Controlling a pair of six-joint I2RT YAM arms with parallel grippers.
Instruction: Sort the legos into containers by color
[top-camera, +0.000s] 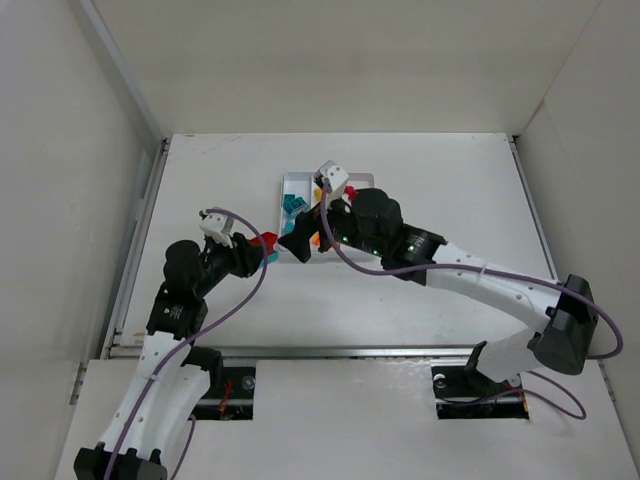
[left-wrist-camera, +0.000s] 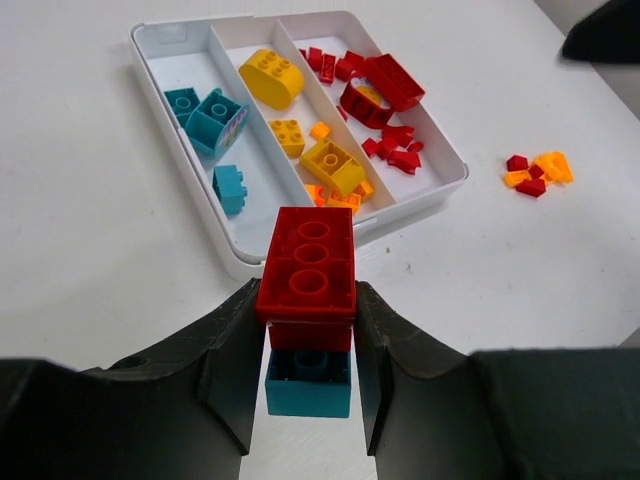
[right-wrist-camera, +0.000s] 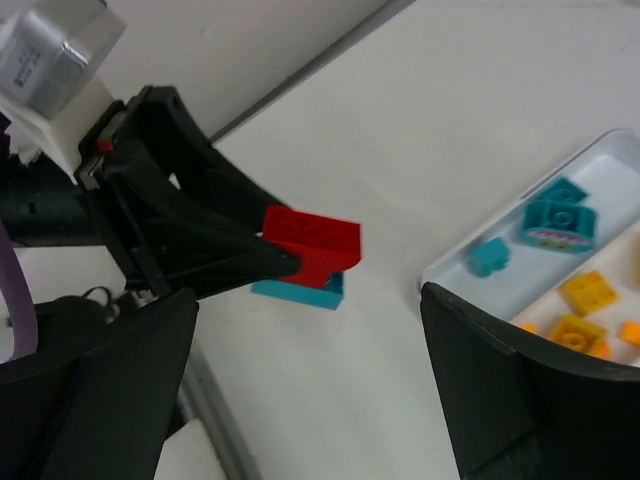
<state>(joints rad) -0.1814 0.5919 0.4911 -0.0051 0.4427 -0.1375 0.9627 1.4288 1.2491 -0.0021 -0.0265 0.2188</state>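
Currently our left claw (left-wrist-camera: 308, 370) clamps a red-on-teal brick stack (left-wrist-camera: 306, 265), the white tray (left-wrist-camera: 150, 60) just ahead. Our right claw (right-wrist-camera: 308, 295) gapes wide.

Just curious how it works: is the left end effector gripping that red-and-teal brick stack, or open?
Shut on it: the left end effector has both fingers pressed against the sides of the red-and-teal stack.

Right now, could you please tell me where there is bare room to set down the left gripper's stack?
Bare: the teal compartment's near end, past its nearest brick, and the table beside the tray's teal side. Crowded: the yellow compartment and red compartment, and loose pieces beyond the red side.
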